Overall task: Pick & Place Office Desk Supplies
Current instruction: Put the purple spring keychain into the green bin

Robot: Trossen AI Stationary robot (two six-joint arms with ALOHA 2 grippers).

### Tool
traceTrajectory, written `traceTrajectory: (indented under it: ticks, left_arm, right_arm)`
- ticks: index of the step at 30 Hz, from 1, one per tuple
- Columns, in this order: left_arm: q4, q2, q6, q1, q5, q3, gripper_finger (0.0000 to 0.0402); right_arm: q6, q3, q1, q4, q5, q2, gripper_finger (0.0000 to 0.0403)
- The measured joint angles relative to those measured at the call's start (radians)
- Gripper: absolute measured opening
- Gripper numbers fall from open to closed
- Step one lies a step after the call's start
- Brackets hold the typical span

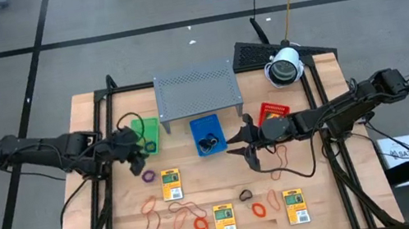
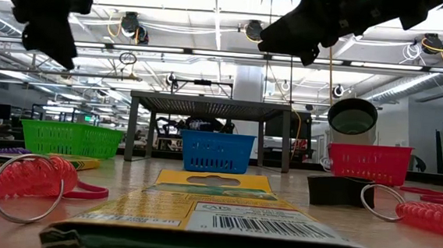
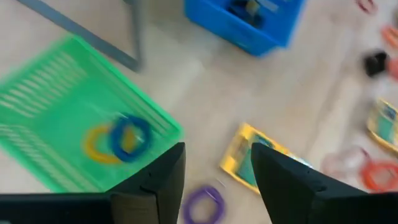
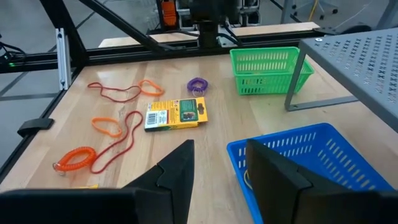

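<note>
My left gripper (image 1: 135,159) hangs open and empty above the table, between the green tray (image 1: 145,134) and a purple ring (image 1: 148,175). In its wrist view (image 3: 217,152) the purple ring (image 3: 205,202) and a yellow packet (image 3: 245,155) lie below the fingers. The green tray (image 3: 74,112) holds a blue ring (image 3: 130,137) and a yellow ring (image 3: 99,144). My right gripper (image 1: 239,144) is open and empty beside the blue tray (image 1: 208,135), above its corner (image 4: 292,155). More yellow packets (image 1: 224,221) (image 1: 296,206), orange coils (image 1: 200,224), rubber bands (image 1: 149,207) and a dark clip (image 1: 245,195) lie flat on the table.
The grey perforated shelf (image 1: 196,89) stands at the far middle, its legs beside the green and blue trays. A red tray (image 1: 273,111) sits to the right of the blue one, which holds dark items (image 1: 209,141). A white camera (image 1: 284,68) stands at the far right.
</note>
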Motion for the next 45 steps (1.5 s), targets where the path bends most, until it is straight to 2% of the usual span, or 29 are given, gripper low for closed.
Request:
traceTrajectory:
  ticks: [5, 13, 18, 23, 28, 34, 37, 45]
  left_arm:
    - [-0.007, 0.045, -0.040, -0.107, 0.056, 0.000, 0.0182]
    - [-0.005, 0.204, -0.191, -0.327, 0.058, 0.000, 0.0162]
    - [-0.004, 0.312, -0.267, -0.405, 0.043, 0.000, 0.0166]
    - [-0.004, 0.403, -0.315, -0.409, -0.038, 0.000, 0.0177]
    - [-0.005, 0.481, -0.325, -0.372, -0.045, 0.000, 0.0197]
    - [-0.004, 0.548, -0.330, -0.331, -0.041, -0.001, 0.0224]
    - [-0.003, 0.569, -0.330, -0.314, 0.000, -0.001, 0.0233]
    - [0.024, 0.610, -0.343, -0.286, 0.046, -0.001, 0.0234]
  right_arm:
    - [-0.003, 0.000, 0.000, 0.000, 0.000, 0.000, 0.0134]
    - [-0.010, 0.000, 0.000, 0.000, 0.000, 0.000, 0.0131]
    - [-0.010, 0.000, 0.000, 0.000, -0.001, 0.000, 0.0130]
    - [-0.007, 0.000, 0.000, 0.000, -0.001, 0.000, 0.0130]
    - [0.004, 0.000, 0.000, 0.000, -0.001, 0.000, 0.0130]
    - [0.005, 0.000, 0.000, 0.000, -0.001, 0.000, 0.0130]
    - [0.005, 0.000, 0.000, 0.000, -0.001, 0.000, 0.0130]
    - [0.005, 0.000, 0.000, 0.000, -0.001, 0.000, 0.0130]
